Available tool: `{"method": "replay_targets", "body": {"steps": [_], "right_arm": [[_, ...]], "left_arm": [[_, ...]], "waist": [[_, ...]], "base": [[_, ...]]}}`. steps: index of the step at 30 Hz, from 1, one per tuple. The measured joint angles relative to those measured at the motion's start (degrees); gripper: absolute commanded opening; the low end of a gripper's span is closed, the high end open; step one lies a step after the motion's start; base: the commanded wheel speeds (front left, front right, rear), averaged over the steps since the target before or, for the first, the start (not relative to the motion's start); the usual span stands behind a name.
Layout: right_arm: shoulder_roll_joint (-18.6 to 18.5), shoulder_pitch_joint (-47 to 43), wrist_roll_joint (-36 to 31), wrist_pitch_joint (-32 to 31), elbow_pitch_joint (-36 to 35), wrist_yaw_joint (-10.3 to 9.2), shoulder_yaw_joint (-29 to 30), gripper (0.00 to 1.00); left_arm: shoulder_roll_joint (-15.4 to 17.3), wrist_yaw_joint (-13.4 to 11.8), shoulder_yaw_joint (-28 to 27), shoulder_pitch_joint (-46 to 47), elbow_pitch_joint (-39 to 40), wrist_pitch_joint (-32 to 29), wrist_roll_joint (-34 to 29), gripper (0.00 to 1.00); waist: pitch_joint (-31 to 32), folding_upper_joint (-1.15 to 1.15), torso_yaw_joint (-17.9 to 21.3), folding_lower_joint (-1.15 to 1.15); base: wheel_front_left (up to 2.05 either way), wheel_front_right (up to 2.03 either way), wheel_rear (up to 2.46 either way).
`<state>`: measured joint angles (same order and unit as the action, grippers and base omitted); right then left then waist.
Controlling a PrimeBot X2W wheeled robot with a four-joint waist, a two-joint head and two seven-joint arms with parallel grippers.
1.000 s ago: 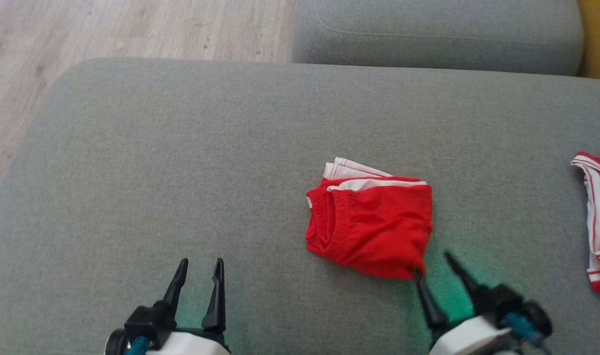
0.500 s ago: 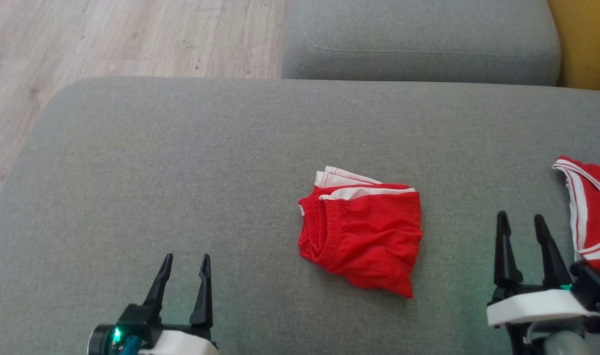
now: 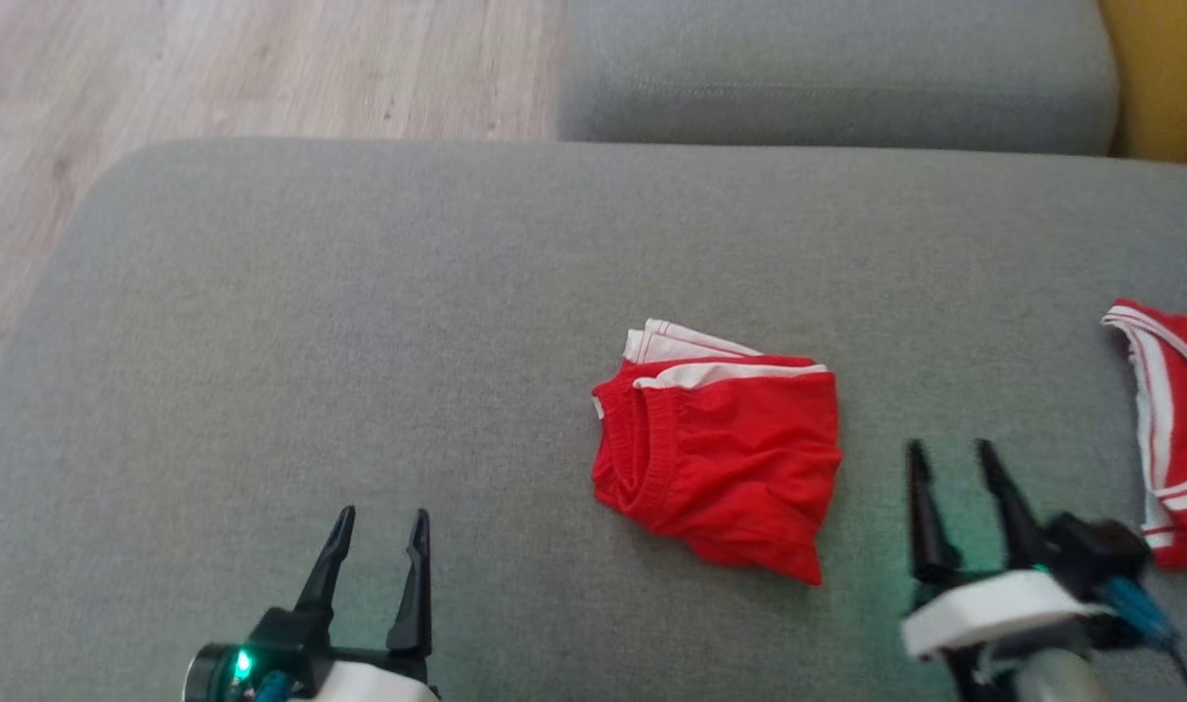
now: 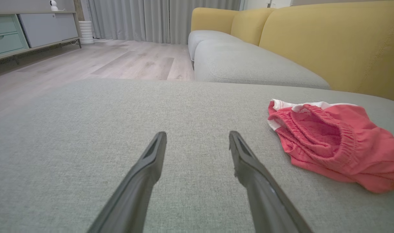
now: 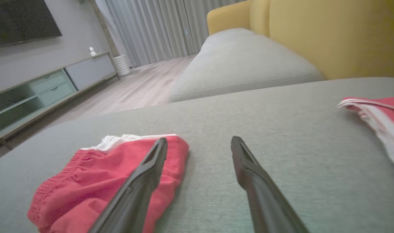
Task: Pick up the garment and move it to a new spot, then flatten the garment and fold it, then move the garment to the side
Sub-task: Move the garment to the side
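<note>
A folded red garment (image 3: 720,448) with white trim lies on the grey sofa cushion (image 3: 359,322), right of centre in the head view. It also lies at the right of the left wrist view (image 4: 329,142) and at the lower left of the right wrist view (image 5: 96,181). My left gripper (image 3: 378,522) stands open at the lower left, well apart from the garment, nothing between its fingers (image 4: 197,136). Just right of the garment hovers my right gripper (image 3: 949,453), open and empty, its left finger (image 5: 151,161) over the garment's edge in its wrist view.
A second red garment with white stripes (image 3: 1173,419) lies at the cushion's right edge. Another grey cushion (image 3: 837,68) and a yellow backrest (image 3: 1164,78) sit beyond. Wooden floor (image 3: 213,68) lies at the upper left, past the cushion's rounded corner.
My right gripper has moved away from the garment's lower right corner, swung out to the right, then come back closer to the garment. The folded garment stays put. The camera shifted slightly.
</note>
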<state>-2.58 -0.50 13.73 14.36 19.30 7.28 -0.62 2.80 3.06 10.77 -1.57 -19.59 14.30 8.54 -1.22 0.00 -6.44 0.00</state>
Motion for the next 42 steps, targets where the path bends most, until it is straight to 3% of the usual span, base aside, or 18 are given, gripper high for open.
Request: {"method": "replay_targets", "body": {"steps": [6,14,15,16,20,25,42], "right_arm": [[0.0,8.8,-1.9,0.0,11.2,0.00,-6.8,1.00],[-0.1,15.9,-7.9,-3.4,26.0,0.01,-5.6,1.00],[-0.2,16.6,-8.0,-3.4,26.4,0.01,-5.8,0.20],[-0.3,17.2,-7.8,-3.5,26.8,0.01,-6.0,0.00],[0.0,18.2,-7.0,-2.4,27.6,0.02,-7.2,0.00],[0.0,18.3,-7.4,-1.2,27.7,0.03,-7.4,0.00],[-0.2,17.8,-2.7,-0.2,25.1,0.03,-15.4,0.00]], "left_arm": [[0.0,0.0,3.0,0.9,-0.1,0.0,0.8,1.00],[0.0,0.1,5.2,2.5,-0.7,0.1,2.2,1.00],[0.0,0.1,5.3,2.5,-0.7,0.1,2.2,1.00],[0.0,0.1,5.2,2.5,-0.7,0.1,2.2,1.00],[0.0,0.1,4.9,2.5,-0.8,0.1,2.2,1.00],[0.0,0.5,4.9,2.7,-0.8,0.1,2.2,1.00],[0.0,2.5,10.2,9.8,-1.2,0.1,2.0,1.00]], "waist": [[-2.9,0.00,-2.2,0.00],[-6.1,0.00,-6.0,0.00],[-6.3,0.00,-6.2,0.00],[-6.5,0.00,-6.3,0.01],[-6.6,0.00,-5.0,0.01],[-6.1,0.00,-0.4,0.01],[-7.5,0.00,25.4,0.00]], "base": [[0.00,0.00,0.00],[0.00,0.00,0.00],[0.00,0.00,0.00],[0.00,0.00,0.00],[0.00,0.00,0.00],[0.00,0.00,0.00],[0.00,0.00,0.00]]}}
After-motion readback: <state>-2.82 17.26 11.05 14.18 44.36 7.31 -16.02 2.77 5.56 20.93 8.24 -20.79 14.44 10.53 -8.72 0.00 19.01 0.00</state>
